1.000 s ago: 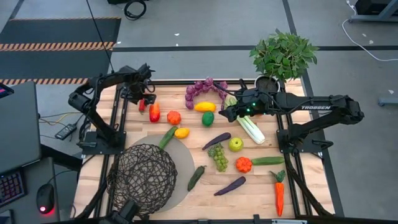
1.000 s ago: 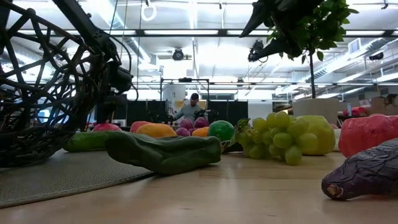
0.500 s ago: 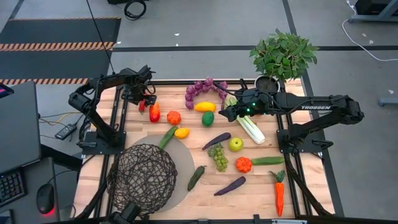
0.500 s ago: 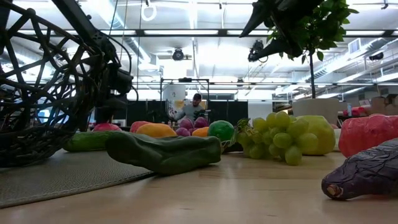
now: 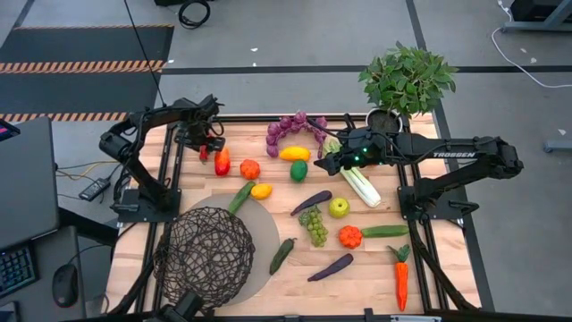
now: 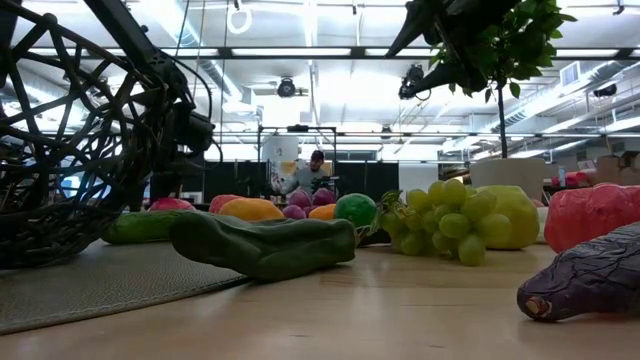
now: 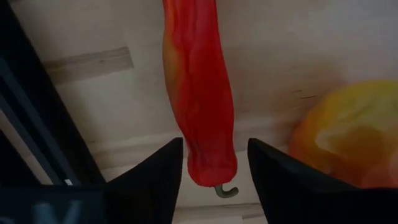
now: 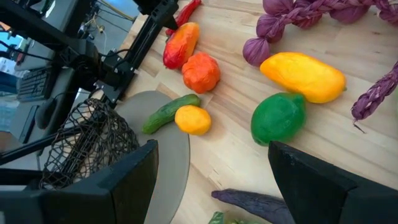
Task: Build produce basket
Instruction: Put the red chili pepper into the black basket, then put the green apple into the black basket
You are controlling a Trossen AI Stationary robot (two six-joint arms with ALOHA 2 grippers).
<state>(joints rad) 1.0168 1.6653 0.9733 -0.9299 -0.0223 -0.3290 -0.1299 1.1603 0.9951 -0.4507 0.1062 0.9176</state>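
The dark wire basket (image 5: 204,255) stands on a round grey mat at the near left. Produce lies spread over the table: purple onions (image 5: 295,127), celery (image 5: 359,183), green grapes (image 5: 315,225), a carrot (image 5: 401,277). At the far left my left gripper (image 5: 207,143) points down over a long red pepper (image 7: 199,93). Its fingers (image 7: 161,168) stand open, close on either side of the pepper's stem end. A sliver of table shows beside one finger. My right gripper (image 5: 329,164) hovers open above the far middle, near the celery, with nothing between its fingers.
An orange-red pepper (image 7: 348,130) lies right beside the red one, and the dark table frame rail (image 7: 37,124) runs on its other side. A potted plant (image 5: 407,80) stands at the far right corner. A tomato (image 5: 250,168), lemon (image 5: 261,190) and cucumber (image 5: 240,197) lie between pepper and basket.
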